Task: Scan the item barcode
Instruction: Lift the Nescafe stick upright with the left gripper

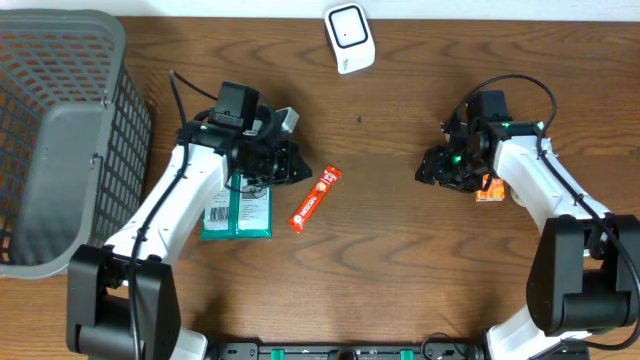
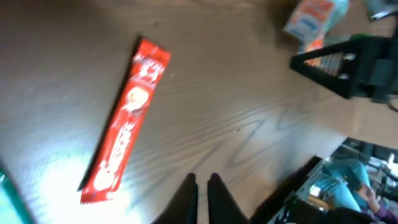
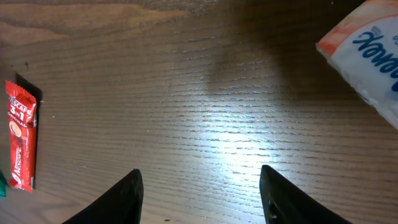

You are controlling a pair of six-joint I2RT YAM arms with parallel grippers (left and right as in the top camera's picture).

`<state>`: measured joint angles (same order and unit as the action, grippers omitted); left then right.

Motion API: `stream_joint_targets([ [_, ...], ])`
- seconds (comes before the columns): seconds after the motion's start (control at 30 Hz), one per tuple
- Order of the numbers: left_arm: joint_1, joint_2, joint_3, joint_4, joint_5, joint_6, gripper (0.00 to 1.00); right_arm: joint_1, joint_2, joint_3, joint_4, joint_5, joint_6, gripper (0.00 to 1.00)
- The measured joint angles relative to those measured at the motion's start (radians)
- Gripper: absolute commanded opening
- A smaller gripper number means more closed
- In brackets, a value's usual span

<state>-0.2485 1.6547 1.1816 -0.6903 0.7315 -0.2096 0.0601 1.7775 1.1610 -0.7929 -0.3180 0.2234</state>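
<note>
A white barcode scanner (image 1: 349, 38) stands at the table's far edge. A red coffee stick sachet (image 1: 314, 199) lies flat mid-table, and the left wrist view shows it (image 2: 124, 121) just left of my fingertips. My left gripper (image 1: 295, 165) (image 2: 202, 182) hovers beside it, shut on nothing. An orange and white packet (image 1: 488, 189) (image 3: 367, 46) lies on the right. My right gripper (image 1: 435, 168) (image 3: 199, 177) stands open over bare wood left of that packet, with nothing between its fingers.
A grey mesh basket (image 1: 60, 130) fills the far left. A teal green packet lies under my left arm. The right wrist view catches the red sachet (image 3: 20, 143) far to its left.
</note>
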Motion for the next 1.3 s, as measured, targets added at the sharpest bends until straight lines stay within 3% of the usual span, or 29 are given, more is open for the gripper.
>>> stream_joint_targets([
  [0.07, -0.011, 0.000, 0.000, -0.024, -0.040, 0.013, 0.44, -0.001, 0.000, 0.000, 0.000, 0.000, -0.005, 0.65],
  [0.1, -0.022, 0.000, 0.000, -0.035, -0.069, 0.026, 0.46, -0.001, 0.000, 0.000, -0.001, 0.000, -0.007, 0.66],
  [0.37, -0.198, 0.006, 0.000, -0.050, -0.426, 0.053, 0.46, -0.001, 0.000, 0.000, -0.002, 0.001, -0.016, 0.67],
  [0.67, -0.338, 0.145, 0.000, -0.014, -0.642, 0.054, 0.46, -0.001, 0.000, 0.000, -0.004, 0.001, -0.017, 0.68],
  [1.13, -0.357, 0.278, 0.012, 0.061, -0.716, 0.054, 0.46, -0.001, 0.000, 0.000, -0.014, 0.001, -0.031, 0.68],
  [1.17, -0.357, 0.283, 0.019, 0.059, -0.715, 0.054, 0.44, -0.001, 0.000, 0.000, -0.014, 0.001, -0.031, 0.68],
  [1.27, -0.357, 0.296, 0.035, 0.058, -0.708, 0.049, 0.12, -0.001, 0.000, 0.000, -0.014, 0.001, -0.032, 0.68],
  [1.3, -0.360, 0.299, 0.040, 0.058, -0.708, 0.055, 0.08, -0.001, 0.000, 0.000, -0.014, 0.001, -0.034, 0.68],
])
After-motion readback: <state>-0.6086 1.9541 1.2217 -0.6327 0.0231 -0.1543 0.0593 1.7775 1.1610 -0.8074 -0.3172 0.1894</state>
